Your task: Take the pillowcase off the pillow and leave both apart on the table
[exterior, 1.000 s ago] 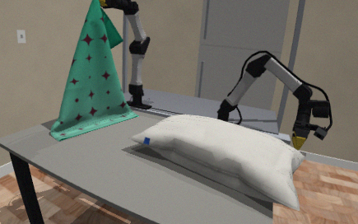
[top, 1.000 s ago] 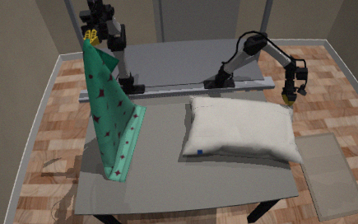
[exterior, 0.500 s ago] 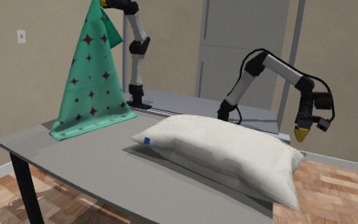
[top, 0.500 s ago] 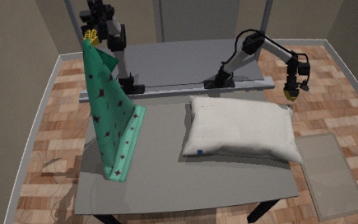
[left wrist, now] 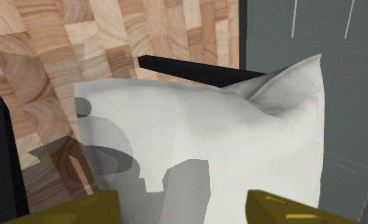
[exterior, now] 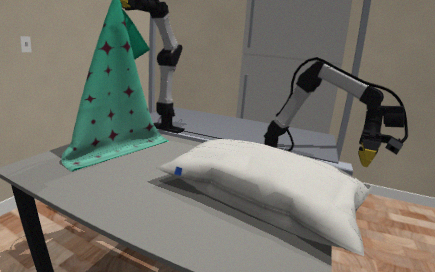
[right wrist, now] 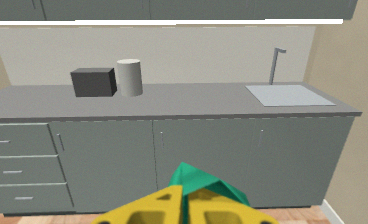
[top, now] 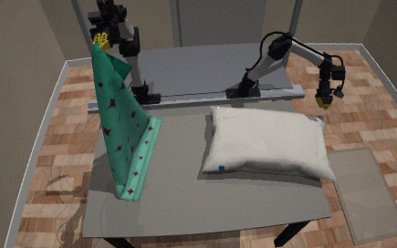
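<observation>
The white pillow (top: pixel 267 139) (exterior: pixel 256 175) (left wrist: pixel 255 140) lies bare on the table (top: pixel 183 205) (exterior: pixel 121 210), its right end a little over the right edge. The green pillowcase (top: pixel 115 114) (exterior: pixel 108 95) (right wrist: pixel 200 176) with dark red stars is fully off it and hangs at the table's left side. My right gripper (top: pixel 98 45) (exterior: pixel 122 4) (right wrist: pixel 185 195) is shut on its top corner, high up. Its hem is low at the table top; whether it touches is unclear. My left gripper (top: pixel 324 107) (exterior: pixel 366 163) (left wrist: pixel 182 199) is open and empty, above and beyond the pillow's right back corner.
A wide gap separates the pillow from the hanging pillowcase. The arm bases stand on a rail (top: pixel 193 103) along the table's back edge. A pale flat rectangle (top: pixel 370 196) lies on the floor at the right. A kitchen counter (right wrist: pixel 195 102) shows in the right wrist view.
</observation>
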Controlling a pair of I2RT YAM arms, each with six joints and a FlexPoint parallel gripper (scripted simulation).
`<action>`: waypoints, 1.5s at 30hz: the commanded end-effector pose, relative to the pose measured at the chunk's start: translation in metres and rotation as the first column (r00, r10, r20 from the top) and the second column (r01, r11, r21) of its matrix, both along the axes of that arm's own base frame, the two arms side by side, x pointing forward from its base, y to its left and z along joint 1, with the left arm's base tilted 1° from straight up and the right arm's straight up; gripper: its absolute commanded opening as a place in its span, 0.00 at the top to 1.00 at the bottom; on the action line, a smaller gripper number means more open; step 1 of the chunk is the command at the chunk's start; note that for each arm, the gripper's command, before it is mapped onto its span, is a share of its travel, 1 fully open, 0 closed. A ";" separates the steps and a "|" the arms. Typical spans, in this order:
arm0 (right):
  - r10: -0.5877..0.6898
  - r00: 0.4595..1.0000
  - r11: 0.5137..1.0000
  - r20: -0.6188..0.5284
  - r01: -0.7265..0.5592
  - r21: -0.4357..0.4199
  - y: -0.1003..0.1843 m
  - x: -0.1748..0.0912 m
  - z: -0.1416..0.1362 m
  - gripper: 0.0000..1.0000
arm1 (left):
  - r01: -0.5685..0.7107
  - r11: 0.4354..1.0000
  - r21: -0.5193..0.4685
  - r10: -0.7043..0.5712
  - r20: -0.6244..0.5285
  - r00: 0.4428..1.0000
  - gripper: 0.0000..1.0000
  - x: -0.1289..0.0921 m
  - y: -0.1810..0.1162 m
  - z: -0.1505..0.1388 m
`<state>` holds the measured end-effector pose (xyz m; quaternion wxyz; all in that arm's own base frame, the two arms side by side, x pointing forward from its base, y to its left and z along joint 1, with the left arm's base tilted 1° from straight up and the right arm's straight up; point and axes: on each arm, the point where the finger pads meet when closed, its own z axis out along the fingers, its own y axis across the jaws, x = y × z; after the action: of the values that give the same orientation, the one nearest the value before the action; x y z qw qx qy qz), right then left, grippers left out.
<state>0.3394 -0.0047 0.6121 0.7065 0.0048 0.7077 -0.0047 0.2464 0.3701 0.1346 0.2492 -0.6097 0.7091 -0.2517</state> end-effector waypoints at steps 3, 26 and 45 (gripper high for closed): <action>0.008 0.999 1.000 0.040 -0.007 -0.006 0.002 -0.008 0.010 1.00 | 0.000 0.999 0.046 -0.001 0.017 1.000 0.40 -0.002 0.006 0.021; 0.008 0.999 1.000 0.040 -0.007 -0.006 0.002 -0.008 0.010 1.00 | 0.179 0.802 0.571 -0.134 -0.120 0.984 0.40 0.012 -0.096 0.077; 0.008 0.999 1.000 0.040 -0.007 -0.006 0.002 -0.008 0.010 1.00 | 0.217 0.452 0.865 -0.330 -0.063 0.942 0.40 0.040 -0.199 0.137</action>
<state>0.3394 -0.0047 0.6121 0.7065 0.0048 0.7077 -0.0047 0.2835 0.1730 0.2545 0.4750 -0.2936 0.8292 0.0243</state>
